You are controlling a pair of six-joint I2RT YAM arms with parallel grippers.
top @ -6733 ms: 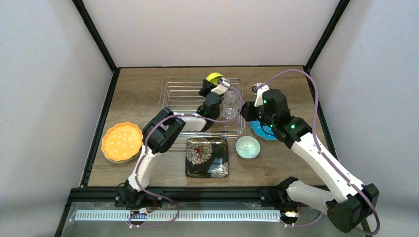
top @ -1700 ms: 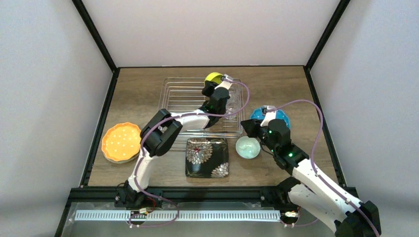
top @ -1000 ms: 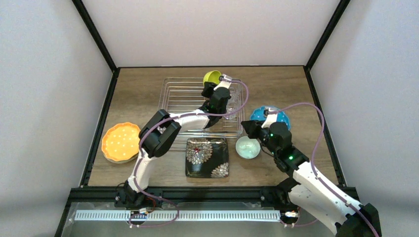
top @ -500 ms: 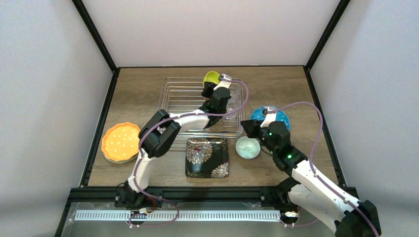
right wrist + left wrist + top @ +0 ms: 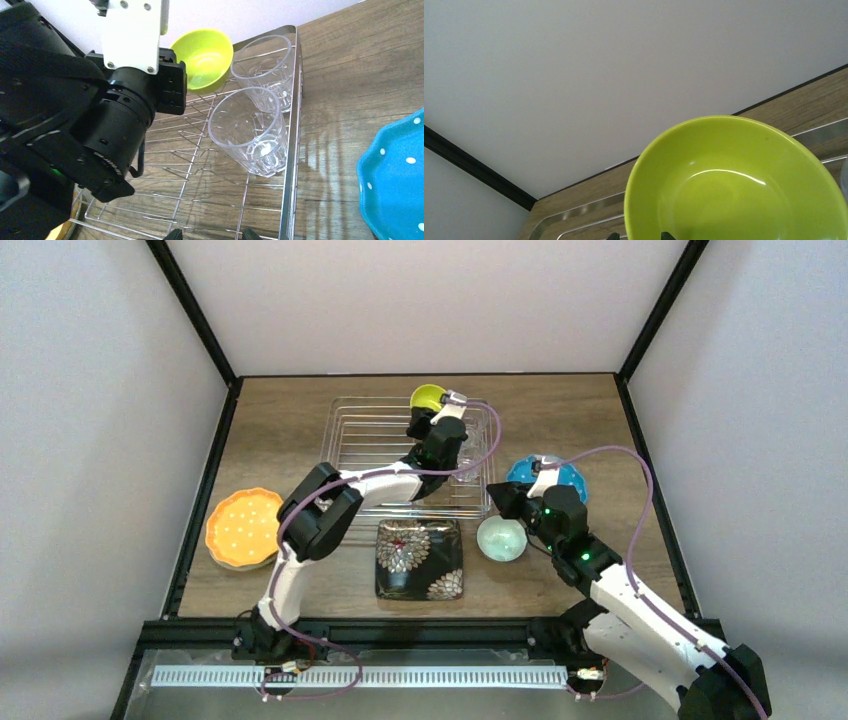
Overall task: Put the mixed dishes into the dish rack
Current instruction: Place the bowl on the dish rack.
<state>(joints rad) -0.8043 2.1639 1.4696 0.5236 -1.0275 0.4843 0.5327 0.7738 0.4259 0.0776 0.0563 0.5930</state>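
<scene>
The yellow-green bowl (image 5: 734,190) leans at the far edge of the rack (image 5: 295,100), right by the left gripper (image 5: 424,415). Its fingertips barely show, so I cannot tell if they pinch the rim. Two cups (image 5: 250,130) stand in the rack. The right gripper (image 5: 211,235) hangs spread by the rack's near-right corner, between the mint bowl (image 5: 500,539) and the blue plate (image 5: 395,185).

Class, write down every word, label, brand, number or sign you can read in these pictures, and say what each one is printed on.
No text in any view reads clearly.
Small white print on the left arm's black housing, right wrist view: too small and tilted to read.
Blue plate: white dots only, no lettering.
Black plate: flower pattern only, no lettering.
</scene>
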